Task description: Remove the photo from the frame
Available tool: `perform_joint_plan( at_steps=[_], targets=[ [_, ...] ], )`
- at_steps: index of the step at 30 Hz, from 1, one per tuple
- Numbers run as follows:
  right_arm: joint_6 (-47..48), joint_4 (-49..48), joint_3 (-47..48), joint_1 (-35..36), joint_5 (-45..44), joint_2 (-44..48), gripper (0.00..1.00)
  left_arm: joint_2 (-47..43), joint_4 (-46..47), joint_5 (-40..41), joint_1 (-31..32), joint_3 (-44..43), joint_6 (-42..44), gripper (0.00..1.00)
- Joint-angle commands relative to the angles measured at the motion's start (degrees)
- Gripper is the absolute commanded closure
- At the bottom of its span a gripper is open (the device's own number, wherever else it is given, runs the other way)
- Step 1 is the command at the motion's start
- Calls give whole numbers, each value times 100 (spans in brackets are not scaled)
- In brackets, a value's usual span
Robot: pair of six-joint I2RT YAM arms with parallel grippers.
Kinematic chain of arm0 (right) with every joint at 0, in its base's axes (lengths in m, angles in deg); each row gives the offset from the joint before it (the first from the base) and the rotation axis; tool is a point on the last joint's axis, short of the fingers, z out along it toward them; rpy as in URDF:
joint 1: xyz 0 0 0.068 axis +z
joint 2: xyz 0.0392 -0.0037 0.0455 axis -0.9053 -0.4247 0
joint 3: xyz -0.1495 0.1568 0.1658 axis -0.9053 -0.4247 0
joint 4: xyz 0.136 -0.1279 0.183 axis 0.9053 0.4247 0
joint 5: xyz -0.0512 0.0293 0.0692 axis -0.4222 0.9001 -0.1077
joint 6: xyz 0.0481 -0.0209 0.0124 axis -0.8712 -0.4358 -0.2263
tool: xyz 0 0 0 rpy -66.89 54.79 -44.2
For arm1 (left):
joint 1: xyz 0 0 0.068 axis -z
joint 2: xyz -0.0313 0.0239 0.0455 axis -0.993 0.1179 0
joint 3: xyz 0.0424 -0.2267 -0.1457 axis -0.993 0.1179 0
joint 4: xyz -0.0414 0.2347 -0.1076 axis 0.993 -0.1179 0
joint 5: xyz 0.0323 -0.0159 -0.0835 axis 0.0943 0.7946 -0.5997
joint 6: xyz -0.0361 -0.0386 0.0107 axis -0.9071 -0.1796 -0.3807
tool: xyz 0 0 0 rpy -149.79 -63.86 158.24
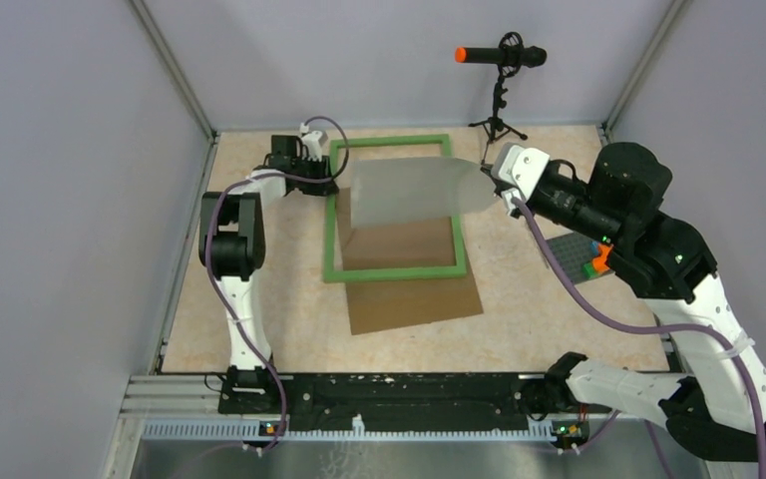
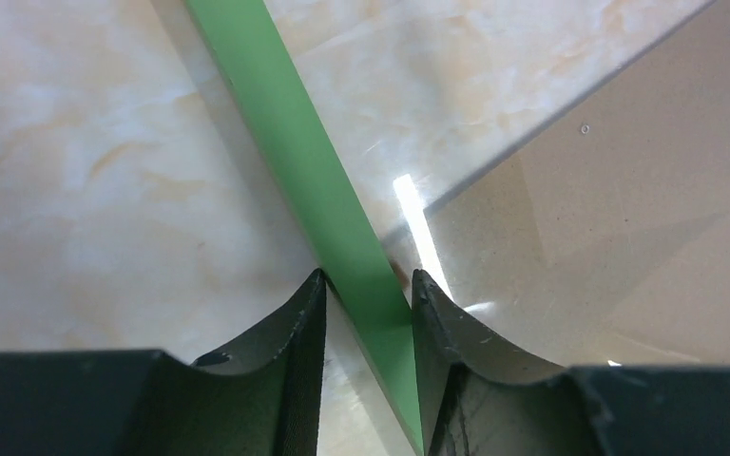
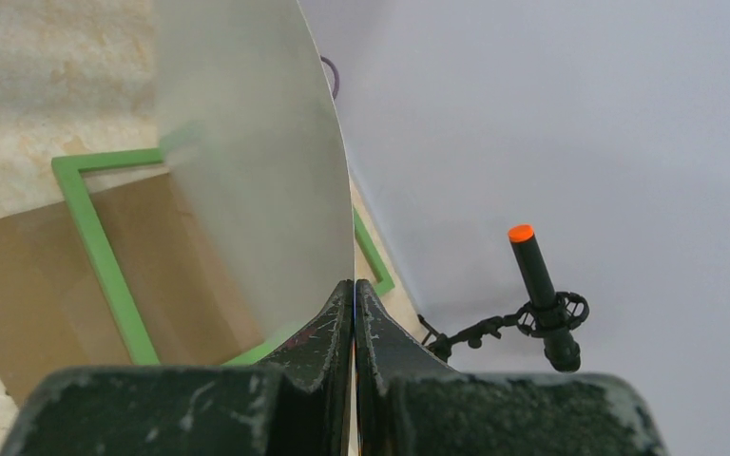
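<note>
One table [image 1: 299,309] is seen. Two arms are counted: a left arm [image 1: 234,249] and a right arm [image 1: 658,249]. Two left fingers [image 2: 285,342] and two right fingers [image 3: 328,332] are shown, four in all. One frame [image 1: 394,271], one photo [image 1: 409,195] and one brown board [image 1: 414,299] are counted. One microphone [image 1: 502,56] is carried on one tripod [image 1: 499,125]. One grey baseplate [image 1: 571,246] is seen, and three bricks are made out on it: one orange brick [image 1: 599,257], one green brick [image 1: 589,269] and one blue brick.
</note>
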Motion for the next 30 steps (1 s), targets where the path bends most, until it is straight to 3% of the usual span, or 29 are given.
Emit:
perform_joint_plan(
  at_steps=[1,9,16,21,27,30],
  targets=[
    [137,-300,149,61,-9,-83,100,-52,-81,-116,332,271,232,70],
    [336,-570,-213,61,-30,-174,100,-398,-119,-244,451,881,287,73],
    [385,-1236,-343,61,-746,-636,100,-724,-263,-578,500,1108,51,71],
    [321,-1748,-253,61,-1067,-914,100,-940,-397,-254,588,1246,-171,70],
    [316,-1827,-105,61,-1297,-1170,100,-1452,-152,345,578,1888,-1098,73],
    [292,-1798,-116,61,-1225,-1194,100,-1770,16,559,582,2290,-1377,67]
  ],
)
